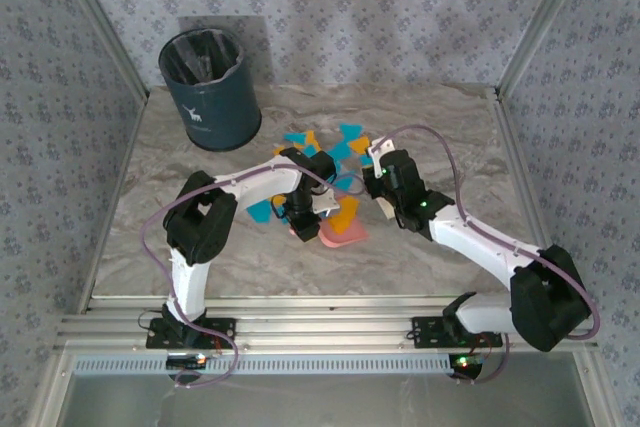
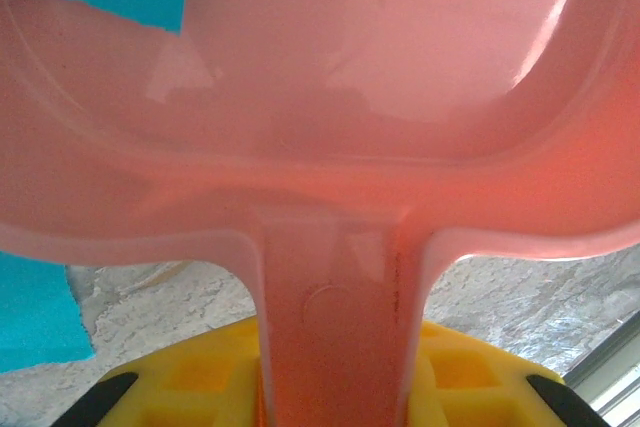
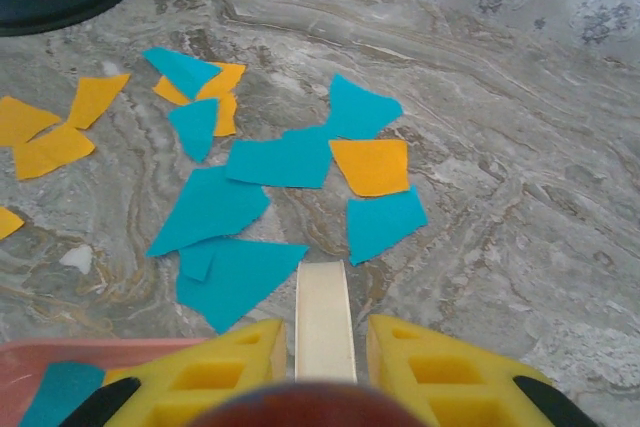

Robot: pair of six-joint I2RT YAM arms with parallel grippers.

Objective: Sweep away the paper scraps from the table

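left gripper (image 2: 335, 387) clamped on pink dustpan (image 2: 320, 117) handle, pan low so bits slide in. right gripper (image 3: 325, 367) pinching cream handle (image 3: 323, 312), prob brush, aimed at paper scraps (image 3: 270, 162) spread mid table (image 3: 520, 227), couple on pan lip.

Dustpan (image 1: 342, 235) lay on the table (image 1: 470, 137), about mid-table. Most paper scraps (image 1: 325, 145) lay spread just behind the dustpan, some just left of it, two in it. Bin (image 1: 211, 90) stood well behind and left of the dustpan, at the back-left corner. Dustpan's handle sat between the left gripper (image 2: 335, 387) fingers, on its left side. Right gripper (image 3: 323, 352), a flat stick (image 3: 323, 302) between its fingers, sat just behind and right of the dustpan.
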